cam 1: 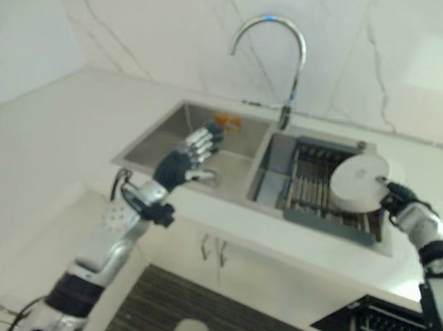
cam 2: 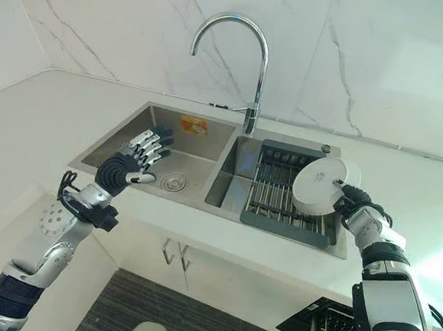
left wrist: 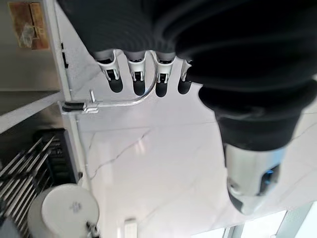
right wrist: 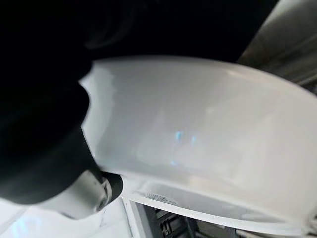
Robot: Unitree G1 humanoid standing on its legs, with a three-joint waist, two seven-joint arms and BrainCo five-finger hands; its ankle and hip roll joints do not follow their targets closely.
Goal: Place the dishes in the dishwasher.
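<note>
- Left hand [cam 2: 133, 161] hangs over the left basin of the sink [cam 2: 116, 136], fingers straight and spread wide, holding nothing.
- Tap [cam 2: 238, 56] arches up from the worktop's back edge, between the two basins.
- Drying rack [cam 2: 281, 192] sits in the right basin.
- White bowl [cam 2: 323, 186] is tilted up on edge above the rack's right end.
- Right hand [cam 2: 354, 203] pinches the bowl at its right rim, thumb [right wrist: 94, 191] pressed against its underside.
</note>
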